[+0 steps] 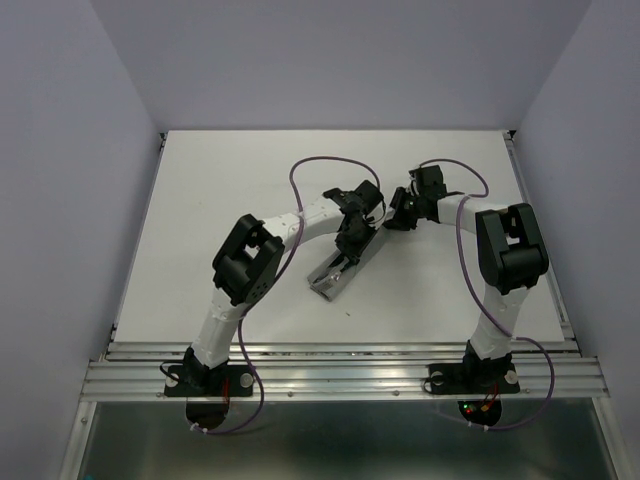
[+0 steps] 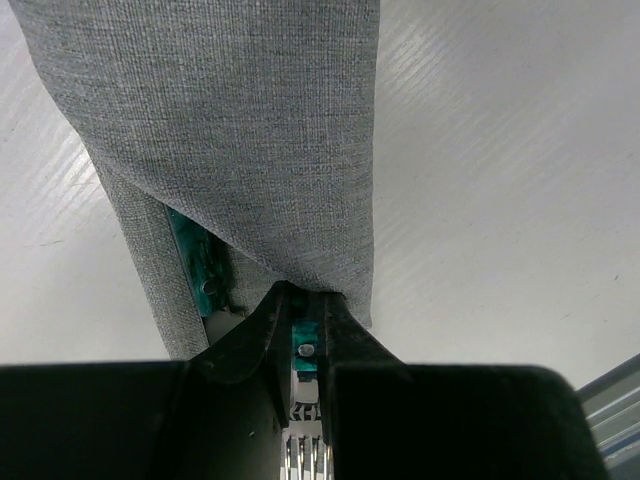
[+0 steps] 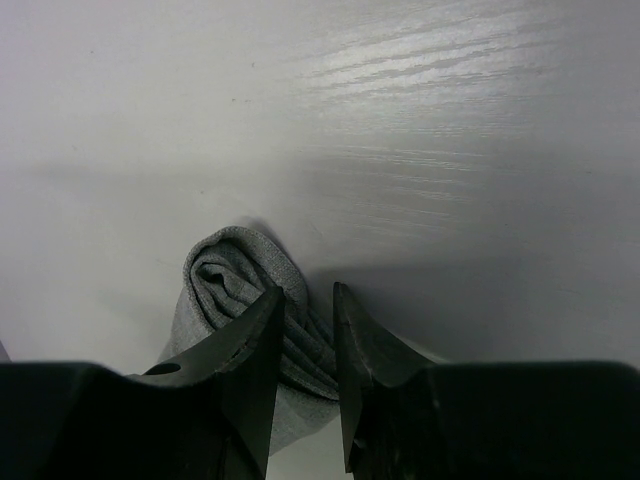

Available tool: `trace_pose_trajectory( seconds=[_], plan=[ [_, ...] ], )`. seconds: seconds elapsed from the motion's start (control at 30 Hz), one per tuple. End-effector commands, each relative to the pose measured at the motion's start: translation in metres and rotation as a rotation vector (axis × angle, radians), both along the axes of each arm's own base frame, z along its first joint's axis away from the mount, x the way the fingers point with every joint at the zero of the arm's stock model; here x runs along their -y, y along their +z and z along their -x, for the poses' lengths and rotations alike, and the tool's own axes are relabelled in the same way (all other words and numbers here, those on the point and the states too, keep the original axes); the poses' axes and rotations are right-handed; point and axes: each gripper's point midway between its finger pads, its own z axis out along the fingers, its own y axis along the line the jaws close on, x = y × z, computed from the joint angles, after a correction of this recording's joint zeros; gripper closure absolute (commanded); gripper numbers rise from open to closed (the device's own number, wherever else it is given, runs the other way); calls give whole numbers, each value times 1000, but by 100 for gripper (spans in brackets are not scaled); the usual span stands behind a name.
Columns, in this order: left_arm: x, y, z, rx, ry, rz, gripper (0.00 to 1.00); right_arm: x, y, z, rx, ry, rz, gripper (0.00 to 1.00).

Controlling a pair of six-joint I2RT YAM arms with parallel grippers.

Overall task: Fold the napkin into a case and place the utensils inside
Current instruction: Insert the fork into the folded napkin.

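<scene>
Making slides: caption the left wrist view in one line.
Left fingers pinch a teal-handled utensil at the edge of the grey case; a second teal handle shows under its fold.

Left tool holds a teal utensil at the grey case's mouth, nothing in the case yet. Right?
Wrong on one point: the left wrist view shows a second utensil already inside the case. The left tool does hold a teal utensil at its mouth.

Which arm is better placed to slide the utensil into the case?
Left: the left gripper pinches the teal-handled utensil at the mouth of the case, while the right gripper holds its far end.
</scene>
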Motion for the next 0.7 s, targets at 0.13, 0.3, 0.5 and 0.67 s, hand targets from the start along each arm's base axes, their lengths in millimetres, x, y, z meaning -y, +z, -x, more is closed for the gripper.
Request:
trace_pose_trajectory(
  seconds=[0.13, 0.3, 0.5, 0.67],
  plan=[
    [14, 23, -18, 47, 9, 79, 100, -8, 9, 7, 18, 22, 1, 68],
    [11, 26, -13, 37, 14, 81, 78, -8, 10, 7, 19, 22, 0, 68],
    [4, 31, -6, 32, 27, 78, 73, -8, 11, 6, 21, 23, -1, 68],
    [-1, 37, 0, 38, 33, 88, 66, -9, 11, 6, 22, 24, -3, 68]
  ],
)
